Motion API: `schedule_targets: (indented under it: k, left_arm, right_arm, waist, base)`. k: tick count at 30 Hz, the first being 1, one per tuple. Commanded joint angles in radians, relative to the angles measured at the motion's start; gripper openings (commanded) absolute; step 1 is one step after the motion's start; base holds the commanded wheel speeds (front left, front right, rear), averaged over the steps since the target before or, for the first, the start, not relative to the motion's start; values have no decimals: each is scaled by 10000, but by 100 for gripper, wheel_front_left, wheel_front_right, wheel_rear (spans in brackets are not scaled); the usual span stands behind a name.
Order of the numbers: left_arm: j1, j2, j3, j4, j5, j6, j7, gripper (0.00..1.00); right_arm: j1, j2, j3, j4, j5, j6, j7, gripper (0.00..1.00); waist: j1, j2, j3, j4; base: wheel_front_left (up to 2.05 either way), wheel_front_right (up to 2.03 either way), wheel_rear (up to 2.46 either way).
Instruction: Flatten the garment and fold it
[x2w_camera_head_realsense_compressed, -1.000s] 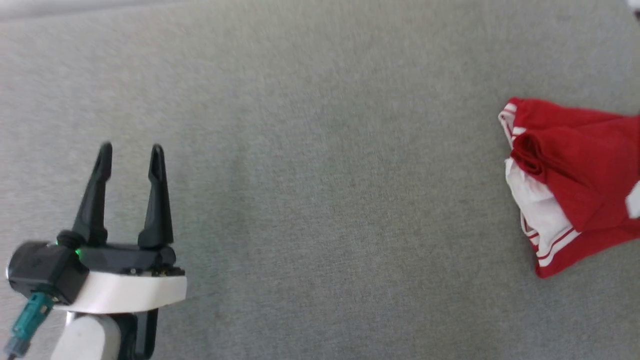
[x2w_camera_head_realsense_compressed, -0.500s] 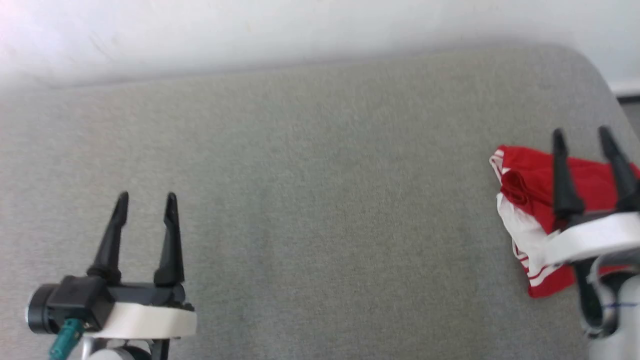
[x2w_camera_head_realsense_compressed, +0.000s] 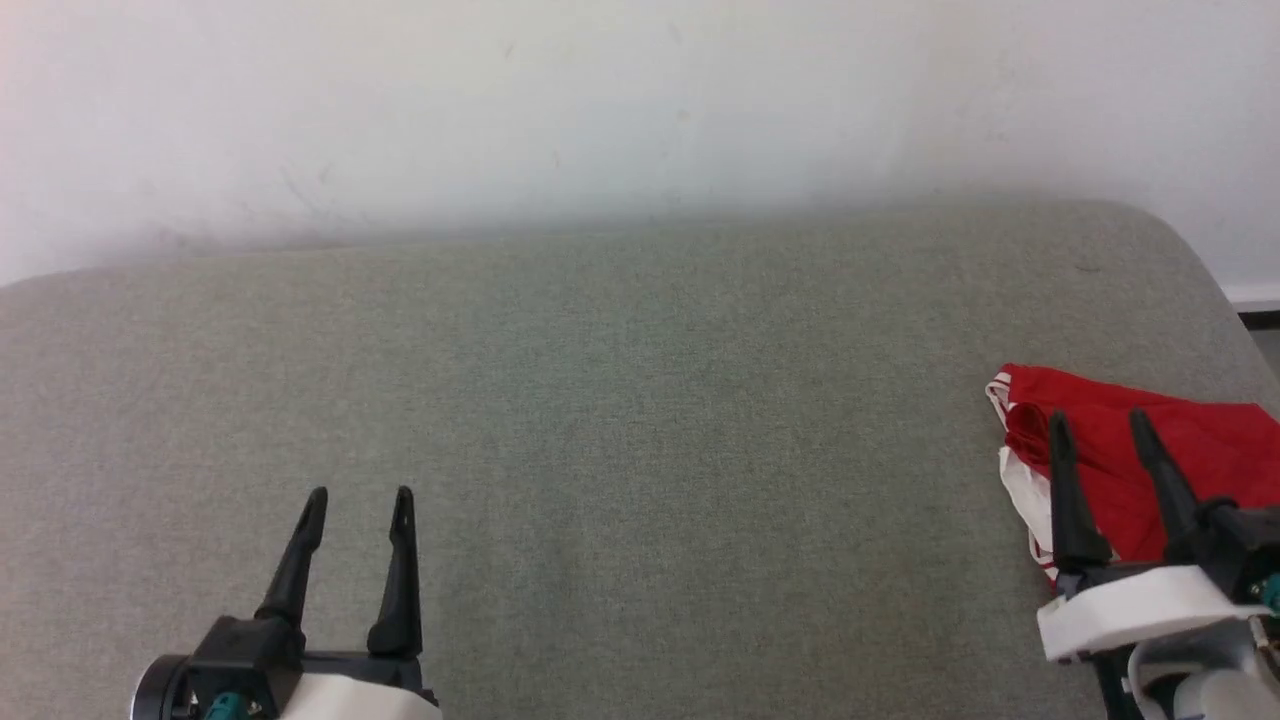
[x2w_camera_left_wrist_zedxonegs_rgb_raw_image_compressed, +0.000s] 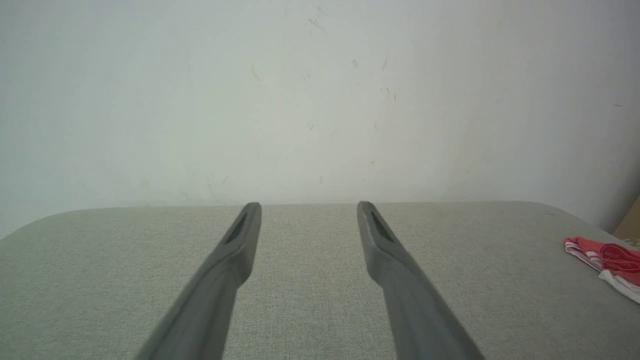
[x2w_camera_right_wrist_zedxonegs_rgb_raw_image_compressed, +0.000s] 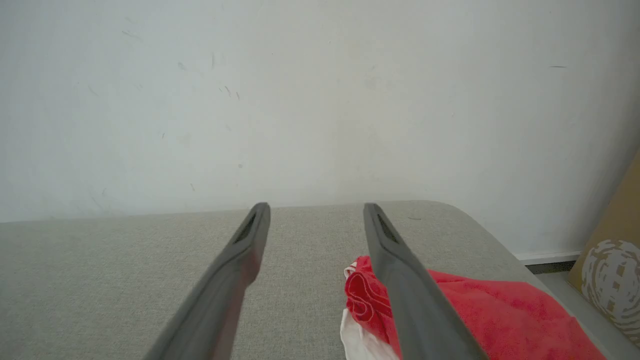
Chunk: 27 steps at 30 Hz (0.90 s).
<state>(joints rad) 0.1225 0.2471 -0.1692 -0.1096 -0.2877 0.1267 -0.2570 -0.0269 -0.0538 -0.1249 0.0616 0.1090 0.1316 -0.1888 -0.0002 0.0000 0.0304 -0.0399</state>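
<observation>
Jaws wide on both grippers, nothing held. Head view: left gripper (x2w_camera_head_realsense_compressed: 361, 495) at lower left above bare grey pad (x2w_camera_head_realsense_compressed: 640, 400). Right gripper (x2w_camera_head_realsense_compressed: 1097, 418) at lower right, its fingers overlapping the left part of the garment (x2w_camera_head_realsense_compressed: 1215, 450); contact cannot be told. Garment lies loosely folded at the pad's right end, red, with white cloth and striped trim along its left edge, well apart from the left gripper. White wall (x2w_camera_head_realsense_compressed: 640, 100) behind the pad. Left wrist view: fingers spread, pointing toward the wall; garment at the far right edge. Right wrist view: fingers spread; garment partly hidden behind the finger on that view's right, a rolled red fold just beside it, white cloth below. Brown board (x2w_camera_right_wrist_zedxonegs_rgb_raw_image_compressed: 610, 280) with white print at the right edge, off the pad.
</observation>
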Motion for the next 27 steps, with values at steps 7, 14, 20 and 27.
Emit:
schedule_targets:
  k: [7,14,20,27]
  left_arm:
    - [65,-291,141,363,241,-139,-47,100]
    - [-27,-456,434,471,345,-375,-47,100]
    - [28,-604,556,453,322,-477,4,0]
    - [2,-632,568,465,378,-493,71,0]
  right_arm:
    - [221,34,-57,877,351,-9,-471,100]
    - [10,34,147,1211,285,-9,-627,100]
    - [69,6,182,1252,267,-2,-589,0]
    - [79,1,207,1211,237,-2,-527,0]
  waist:
    - [2,0,33,77]
    - [2,0,154,20]
    - [2,0,126,-5]
    - [2,0,117,3]
  base:
    - [0,0,0]
    - [0,0,0]
    - [0,0,0]
    - [0,0,0]
